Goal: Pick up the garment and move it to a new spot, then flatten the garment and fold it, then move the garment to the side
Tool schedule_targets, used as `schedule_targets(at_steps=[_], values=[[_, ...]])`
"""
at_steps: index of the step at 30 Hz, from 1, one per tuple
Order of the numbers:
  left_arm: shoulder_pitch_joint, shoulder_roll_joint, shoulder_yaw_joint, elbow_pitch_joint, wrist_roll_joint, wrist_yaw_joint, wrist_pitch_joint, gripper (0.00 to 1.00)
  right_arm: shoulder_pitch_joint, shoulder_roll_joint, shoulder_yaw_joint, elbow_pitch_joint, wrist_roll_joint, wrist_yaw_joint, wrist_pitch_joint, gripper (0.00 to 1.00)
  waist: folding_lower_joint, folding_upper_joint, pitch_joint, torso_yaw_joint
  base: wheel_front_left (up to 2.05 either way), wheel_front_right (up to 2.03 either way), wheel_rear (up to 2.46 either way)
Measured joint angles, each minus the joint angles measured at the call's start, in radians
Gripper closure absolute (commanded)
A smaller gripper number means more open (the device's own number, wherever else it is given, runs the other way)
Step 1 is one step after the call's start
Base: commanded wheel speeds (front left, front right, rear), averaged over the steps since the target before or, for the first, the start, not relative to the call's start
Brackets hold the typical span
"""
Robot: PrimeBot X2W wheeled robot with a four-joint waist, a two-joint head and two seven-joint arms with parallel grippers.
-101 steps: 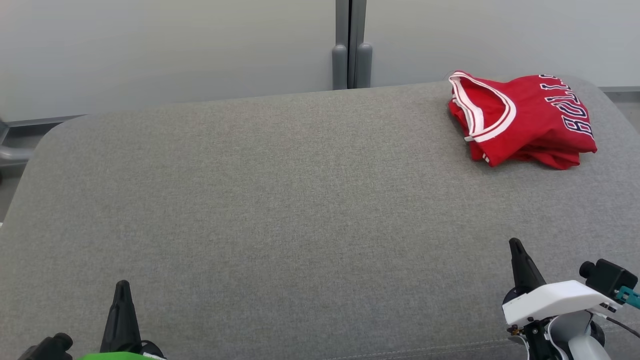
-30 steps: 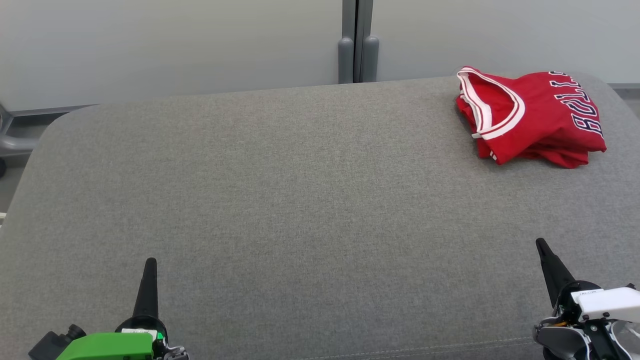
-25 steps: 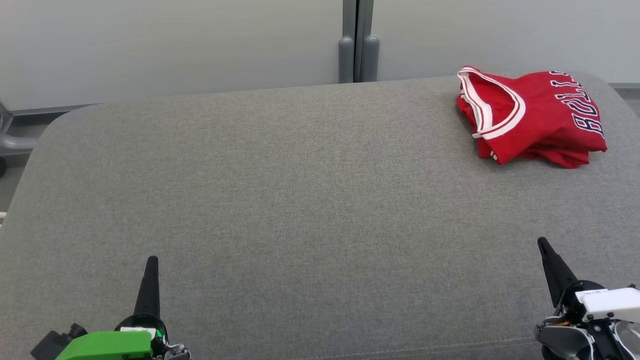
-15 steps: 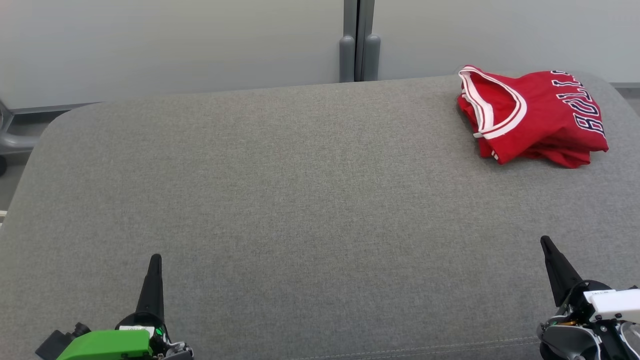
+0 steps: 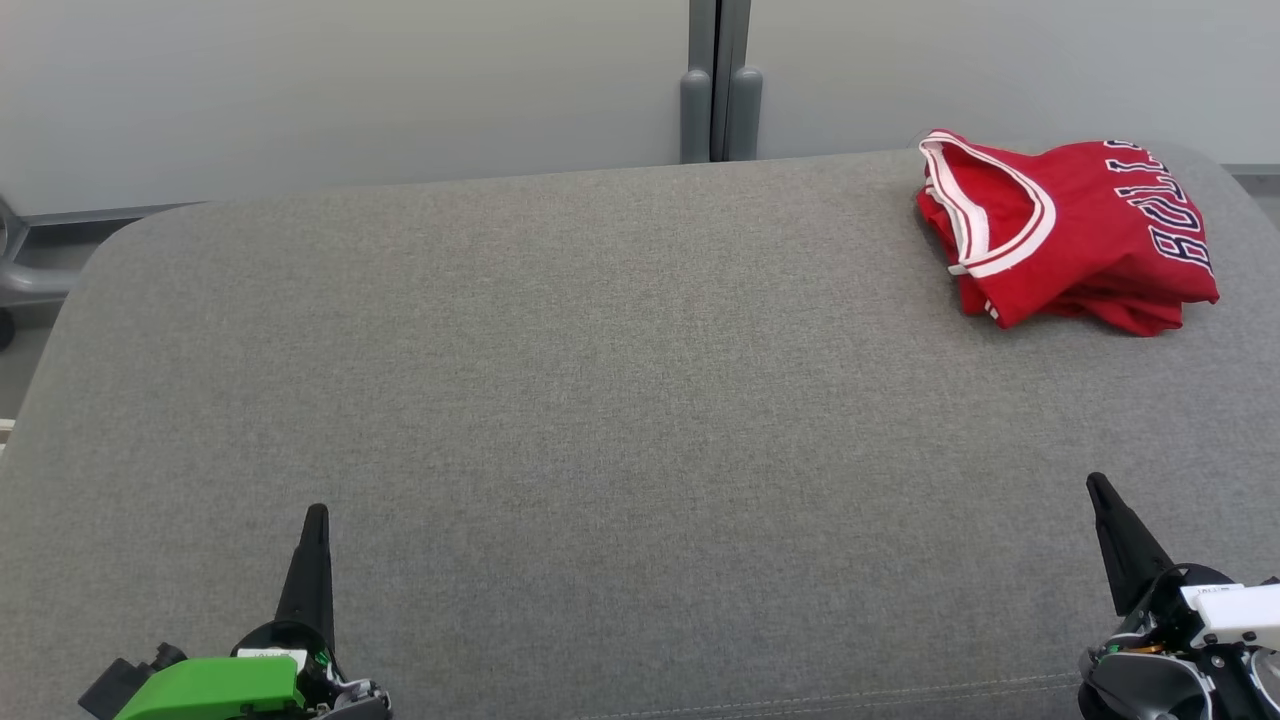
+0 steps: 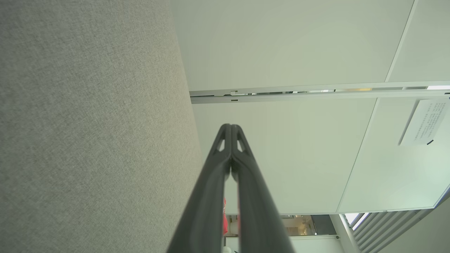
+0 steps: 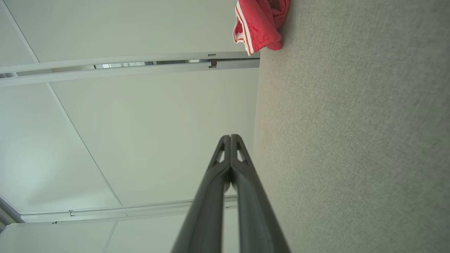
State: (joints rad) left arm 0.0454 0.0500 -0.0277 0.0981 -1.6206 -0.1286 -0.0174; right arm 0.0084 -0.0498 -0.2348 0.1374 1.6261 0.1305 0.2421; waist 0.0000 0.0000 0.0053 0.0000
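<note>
The garment [image 5: 1065, 232] is a red jersey with white trim and dark lettering, folded into a bundle at the far right corner of the grey cushioned surface [image 5: 600, 400]. The right wrist view catches the garment [image 7: 260, 23] at its top edge. My left gripper [image 5: 318, 512] sits at the lower left, shut and empty, far from the jersey. Low on the right my right gripper [image 5: 1095, 482] is shut too, holding nothing, well short of the garment. Both wrist views show each pair of fingers pressed together: left gripper [image 6: 231, 126], right gripper [image 7: 230, 137].
Pale wall panels [image 5: 350, 90] stand behind the surface, joined at a grey post [image 5: 720, 90]. A grey metal frame piece [image 5: 20, 285] shows past the surface's left edge. A broad stretch of grey fabric lies between the grippers and the jersey.
The picture has drifted slightly, so the jersey sits a little further right and higher. Both grippers have shifted a bit rightward at the bottom edge and stay shut.
</note>
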Motion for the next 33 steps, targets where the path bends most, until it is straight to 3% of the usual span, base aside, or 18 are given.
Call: schedule_targets(at_steps=[33], values=[[0.0,0.0,0.0,0.0,-0.001,0.0,0.0,1.0,0.0,0.0,0.0,0.0,0.0,0.0,0.0,1.0,0.0,0.0,0.0,0.0,0.0,0.0,0.0]])
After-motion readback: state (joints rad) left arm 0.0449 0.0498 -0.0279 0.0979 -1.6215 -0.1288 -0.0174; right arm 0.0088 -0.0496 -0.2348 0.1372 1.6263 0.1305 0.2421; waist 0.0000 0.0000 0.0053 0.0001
